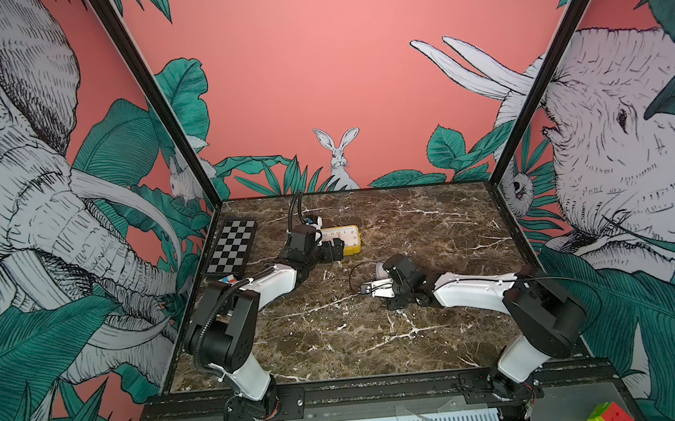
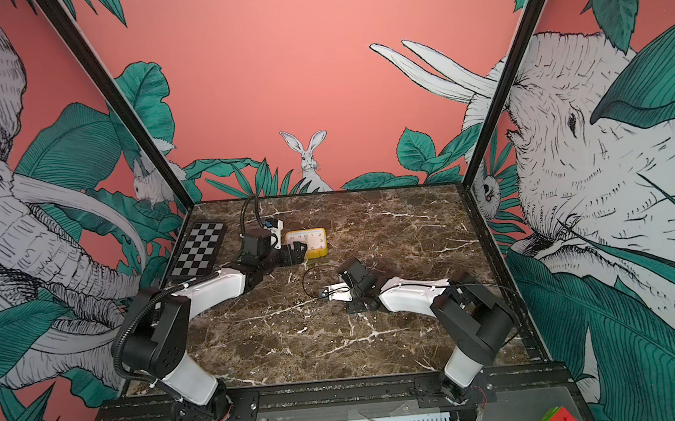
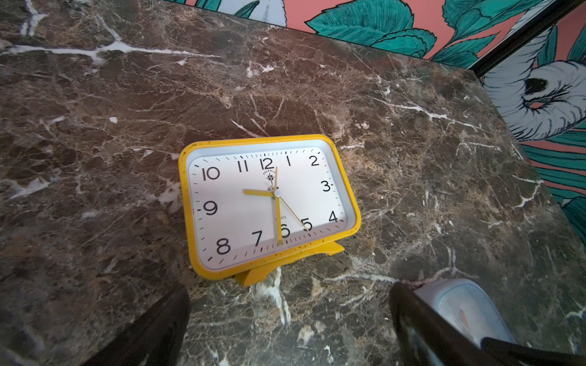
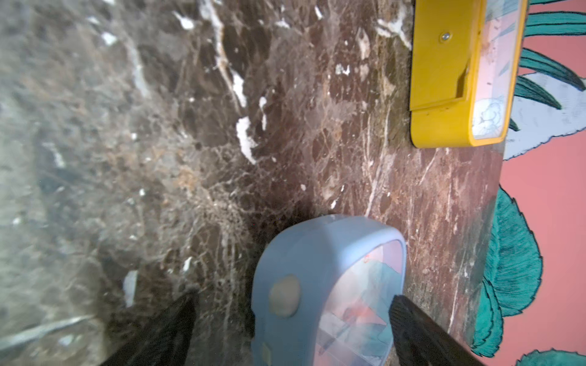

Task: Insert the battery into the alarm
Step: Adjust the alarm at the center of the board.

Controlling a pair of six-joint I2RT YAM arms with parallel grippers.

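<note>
Alarm [image 3: 269, 206] (yellow) lies face-up on counter [image 3: 95, 126], left fingers [image 3: 152, 329] wide apart just short of it, right fingers [image 4: 421, 332] apart round pale-blue clock [image 4: 317, 285] nearby; no battery in sight, so approach stage imo; next: grip & flip to expose back.

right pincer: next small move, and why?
Probably close the right pincer on the blue clock. Its jaws stand open, one on each side of the clock, with a gap on one side, so nothing is gripped yet. The yellow clock lies face up, apart.
</note>
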